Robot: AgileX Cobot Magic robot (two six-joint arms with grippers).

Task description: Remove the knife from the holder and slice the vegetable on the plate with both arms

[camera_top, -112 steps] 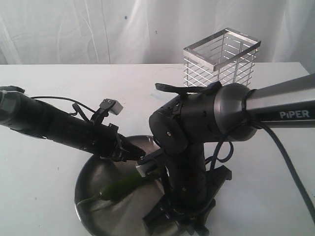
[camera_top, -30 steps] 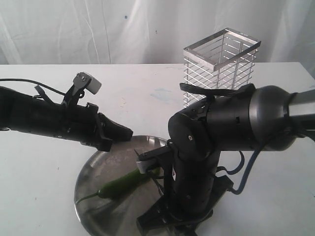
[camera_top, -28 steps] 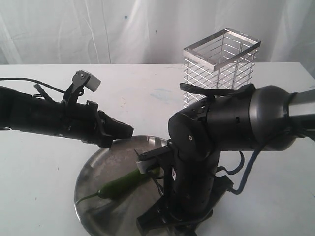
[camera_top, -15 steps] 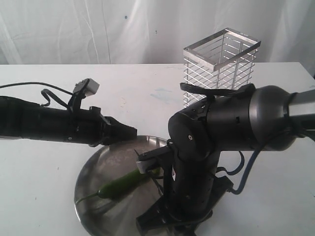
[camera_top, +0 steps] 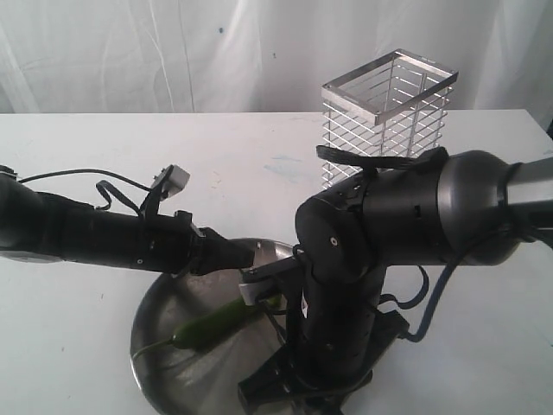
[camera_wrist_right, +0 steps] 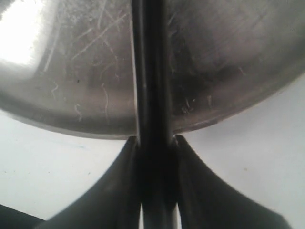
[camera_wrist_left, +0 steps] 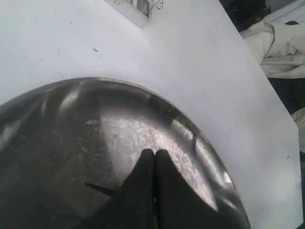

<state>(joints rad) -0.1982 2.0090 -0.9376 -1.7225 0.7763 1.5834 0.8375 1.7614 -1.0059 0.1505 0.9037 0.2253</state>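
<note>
Surface [camera_top: 259,147] carries the holder [camera_top: 389,117] at the far right, well apart from the plate [camera_top: 164,303] near you. Your right arm [camera_top: 389,233] stands over the plate's right side, its fingers [camera_wrist_right: 152,157] clamped on the knife [camera_wrist_right: 150,71]. Your left fingers [camera_wrist_left: 153,164] are pressed together, empty, above the plate. Slicing is in hand: pin the chili [camera_top: 216,324] lying left of the knife first. That bulky right arm crowds the approach.
</note>
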